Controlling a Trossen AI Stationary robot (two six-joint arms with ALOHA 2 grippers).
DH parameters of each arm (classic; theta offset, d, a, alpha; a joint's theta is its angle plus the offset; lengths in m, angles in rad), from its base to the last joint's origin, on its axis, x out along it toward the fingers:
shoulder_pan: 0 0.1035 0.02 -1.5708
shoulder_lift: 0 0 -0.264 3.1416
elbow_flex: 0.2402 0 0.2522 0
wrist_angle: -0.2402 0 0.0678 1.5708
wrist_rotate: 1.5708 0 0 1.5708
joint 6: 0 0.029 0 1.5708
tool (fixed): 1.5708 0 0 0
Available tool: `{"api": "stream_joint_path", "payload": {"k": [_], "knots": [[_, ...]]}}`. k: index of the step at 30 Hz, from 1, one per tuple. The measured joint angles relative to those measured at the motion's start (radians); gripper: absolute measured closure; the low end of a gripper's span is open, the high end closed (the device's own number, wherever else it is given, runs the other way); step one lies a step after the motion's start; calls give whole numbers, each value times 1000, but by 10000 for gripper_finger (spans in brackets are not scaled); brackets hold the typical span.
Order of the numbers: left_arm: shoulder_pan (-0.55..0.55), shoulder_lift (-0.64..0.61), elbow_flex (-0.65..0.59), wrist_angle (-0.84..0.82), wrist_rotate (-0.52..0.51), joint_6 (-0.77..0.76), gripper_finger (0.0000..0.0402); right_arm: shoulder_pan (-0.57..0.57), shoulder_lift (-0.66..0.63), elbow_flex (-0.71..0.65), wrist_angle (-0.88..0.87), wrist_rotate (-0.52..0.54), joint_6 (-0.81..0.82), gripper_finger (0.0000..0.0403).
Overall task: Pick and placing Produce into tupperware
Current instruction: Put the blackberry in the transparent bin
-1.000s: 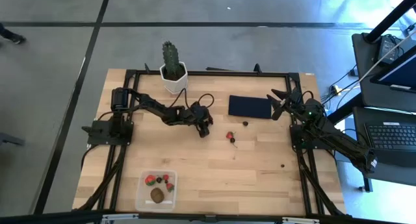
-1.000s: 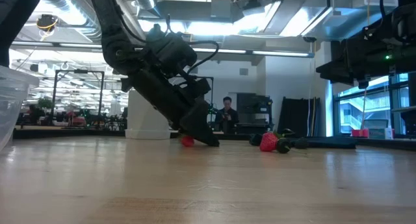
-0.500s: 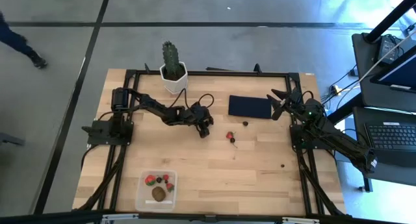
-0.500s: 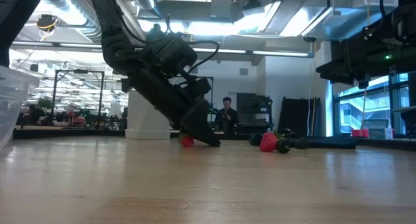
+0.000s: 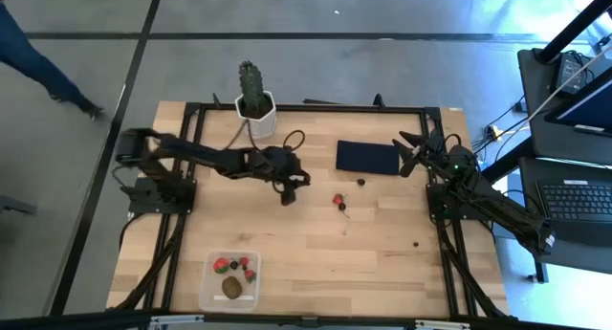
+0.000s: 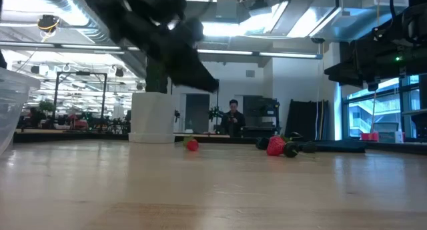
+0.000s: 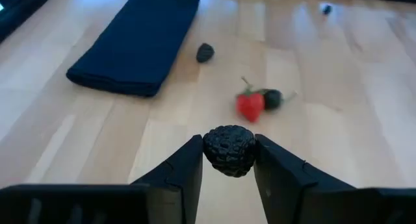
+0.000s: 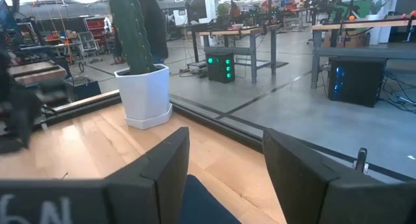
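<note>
Left gripper (image 7: 229, 160) is clamped on a dark bumpy berry (image 7: 229, 150), pinched across its round middle so it shouldn't roll out – it's up off the wooden table (image 5: 382, 244), my guess is headed for the tupperware (image 5: 229, 279). That clear rounded box sits at the near edge with a brown kiwi (image 5: 231, 287) and red fruits inside. Right gripper (image 8: 224, 169) waits parted over the flat navy cloth (image 5: 367, 158) – holding nothing.
</note>
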Motion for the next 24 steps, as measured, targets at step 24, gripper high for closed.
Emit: {"api": "stream_joint_path", "payload": {"k": [24], "knots": [[-793,-370,1,-579,-66,-683,299,0,0,0,0,1,130,205]]}}
